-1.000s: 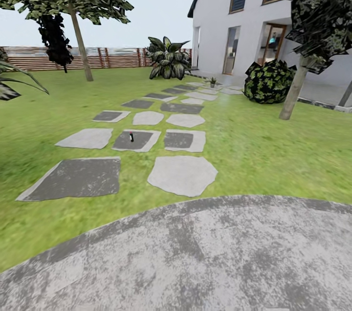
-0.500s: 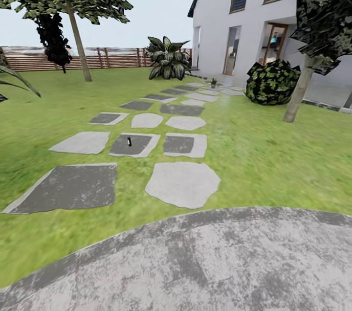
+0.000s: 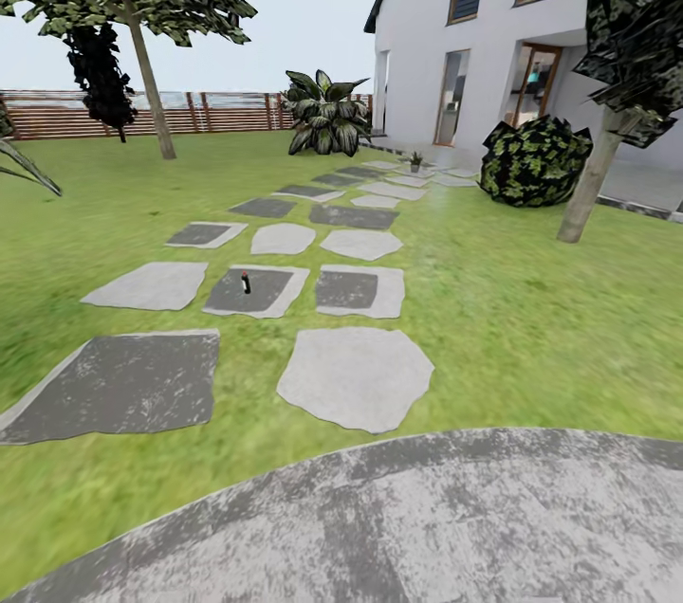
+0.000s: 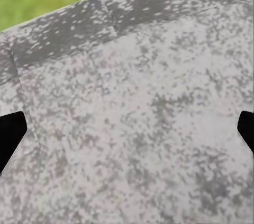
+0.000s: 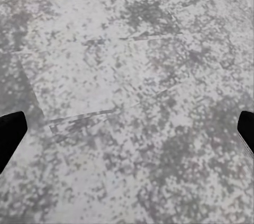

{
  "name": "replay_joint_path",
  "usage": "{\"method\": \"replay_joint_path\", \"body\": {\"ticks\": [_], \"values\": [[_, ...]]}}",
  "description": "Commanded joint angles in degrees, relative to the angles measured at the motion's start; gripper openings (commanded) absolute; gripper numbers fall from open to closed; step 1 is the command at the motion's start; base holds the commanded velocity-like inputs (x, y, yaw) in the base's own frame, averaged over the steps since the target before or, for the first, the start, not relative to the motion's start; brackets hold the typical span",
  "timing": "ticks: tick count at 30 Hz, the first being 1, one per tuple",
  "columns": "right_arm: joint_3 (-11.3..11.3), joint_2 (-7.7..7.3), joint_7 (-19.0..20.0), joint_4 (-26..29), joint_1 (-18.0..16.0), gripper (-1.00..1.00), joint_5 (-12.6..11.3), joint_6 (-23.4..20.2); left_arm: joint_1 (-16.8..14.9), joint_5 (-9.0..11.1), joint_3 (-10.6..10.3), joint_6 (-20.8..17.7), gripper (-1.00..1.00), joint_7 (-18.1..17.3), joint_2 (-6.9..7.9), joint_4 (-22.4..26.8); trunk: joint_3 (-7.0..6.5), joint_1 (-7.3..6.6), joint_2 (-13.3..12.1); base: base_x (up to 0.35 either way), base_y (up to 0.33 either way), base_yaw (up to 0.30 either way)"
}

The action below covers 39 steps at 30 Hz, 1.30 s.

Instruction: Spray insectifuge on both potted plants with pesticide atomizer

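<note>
The garden lawn [image 3: 531,319] stretches ahead of me, crossed by grey stepping stones [image 3: 356,377]. Far off by the house stands a small potted plant [image 3: 414,161], too small to make out in detail. The pesticide atomizer is in view ahead. In the left wrist view my left gripper [image 4: 127,131] is open above the speckled grey paving, its dark fingertips [image 4: 10,134] wide apart with nothing between them. My right gripper [image 5: 127,129] is likewise open over the paving in the right wrist view, fingertips [image 5: 10,131] at the frame's two sides.
The round grey patio [image 3: 427,527] lies under me. The small dark pesticide atomizer with a red top [image 3: 246,282] stands on a dark stepping stone. A tree trunk [image 3: 590,181] and dark shrub [image 3: 533,161] stand at the right, a big leafy plant [image 3: 327,113] and brown fence [image 3: 218,112] behind.
The whole head view has shifted: the camera has moved forward, so the stepping stones sit lower and nearer. Nothing in the garden has moved itself.
</note>
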<state>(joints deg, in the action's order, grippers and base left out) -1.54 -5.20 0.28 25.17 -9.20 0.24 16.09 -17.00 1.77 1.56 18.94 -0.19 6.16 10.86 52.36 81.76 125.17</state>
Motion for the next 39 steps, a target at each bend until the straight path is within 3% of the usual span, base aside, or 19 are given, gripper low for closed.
{"method": "replay_joint_path", "body": {"ticks": [1,39], "values": [[-0.12,0.01,0.05,-0.04,-0.03,1.00,0.07,0.13,0.00,0.17,0.07,0.17,1.00,-0.10,-0.01,-0.05,0.05,0.03,0.02,0.340,0.000,0.000],[0.04,0.01,0.08,-0.04,-0.03,1.00,0.09,1.61,0.12,0.16,0.02,0.14,1.00,-0.16,0.08,-0.22,0.05,0.03,0.02,0.339,0.000,0.000]]}}
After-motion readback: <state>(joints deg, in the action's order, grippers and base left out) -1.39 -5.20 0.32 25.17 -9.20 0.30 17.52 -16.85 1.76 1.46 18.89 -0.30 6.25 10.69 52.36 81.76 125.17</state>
